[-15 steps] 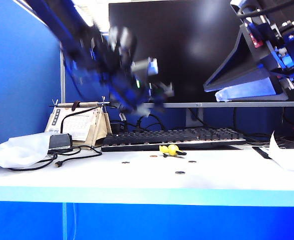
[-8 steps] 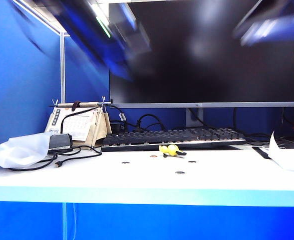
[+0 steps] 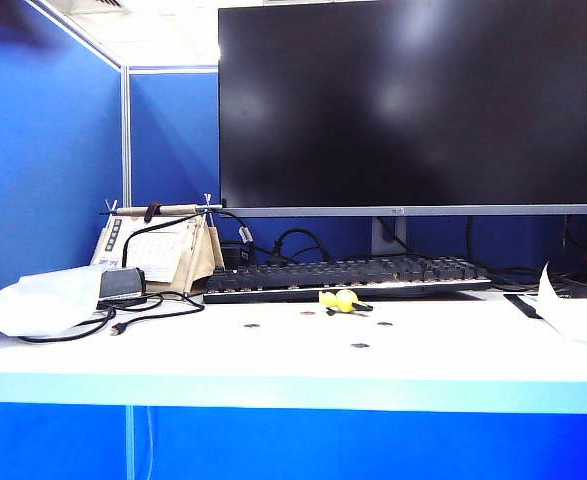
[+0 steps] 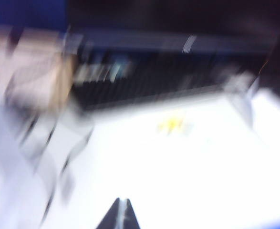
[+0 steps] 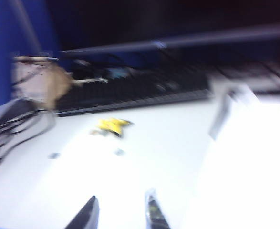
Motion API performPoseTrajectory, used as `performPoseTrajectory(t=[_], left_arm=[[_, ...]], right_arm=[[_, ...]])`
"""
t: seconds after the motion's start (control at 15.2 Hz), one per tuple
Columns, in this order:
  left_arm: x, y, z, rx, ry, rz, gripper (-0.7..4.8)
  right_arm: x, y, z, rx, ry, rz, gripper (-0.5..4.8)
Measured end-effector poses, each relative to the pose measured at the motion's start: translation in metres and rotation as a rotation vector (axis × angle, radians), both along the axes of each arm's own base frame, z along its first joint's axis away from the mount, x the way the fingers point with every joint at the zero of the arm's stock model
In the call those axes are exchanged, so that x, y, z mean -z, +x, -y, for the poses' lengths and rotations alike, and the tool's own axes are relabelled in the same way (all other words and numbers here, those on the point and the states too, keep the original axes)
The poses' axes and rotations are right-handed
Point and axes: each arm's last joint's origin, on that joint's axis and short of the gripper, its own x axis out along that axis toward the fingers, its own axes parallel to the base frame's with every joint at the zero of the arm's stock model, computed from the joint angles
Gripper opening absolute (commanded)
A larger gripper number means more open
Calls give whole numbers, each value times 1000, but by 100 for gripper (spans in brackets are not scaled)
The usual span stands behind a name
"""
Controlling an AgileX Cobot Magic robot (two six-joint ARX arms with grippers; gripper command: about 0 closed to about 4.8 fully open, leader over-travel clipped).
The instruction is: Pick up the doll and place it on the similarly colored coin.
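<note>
Readable text: almost none

The monitor (image 3: 403,100) carries a small logo at the middle of its lower bezel, too small to read. White vertical lettering on a dark edge at far right cannot be made out reliably. The card stand's (image 3: 158,250) print is illegible; both wrist views are blurred.

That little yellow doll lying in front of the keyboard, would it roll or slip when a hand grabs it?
The doll looks tiny beside the keyboard, so it is probably very light and easily nudged. Its rounded head suggests it may roll or pivot if pushed from one side. It already lies on its side on the smooth white table, so tipping matters little; sliding seems likelier.
</note>
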Motion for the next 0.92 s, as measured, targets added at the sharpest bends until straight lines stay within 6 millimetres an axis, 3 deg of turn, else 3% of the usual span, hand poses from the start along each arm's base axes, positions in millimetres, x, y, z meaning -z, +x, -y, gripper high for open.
performPoseTrajectory(t=[0.2, 0.33, 0.59, 0.92], left_arm=[[37, -28, -19, -100, -90, -1, -6], [62, -40, -29, -185, -105, 42, -5], [105, -49, -35, -211, -79, -60, -5], [108, -49, -35, -221, -69, -73, -5]], right_arm=[[29, 1, 4, 147, 133, -104, 136], [42, 4, 3, 167, 125, -138, 138], [64, 8, 4, 218, 93, -210, 139], [69, 6, 4, 226, 72, -269, 139]])
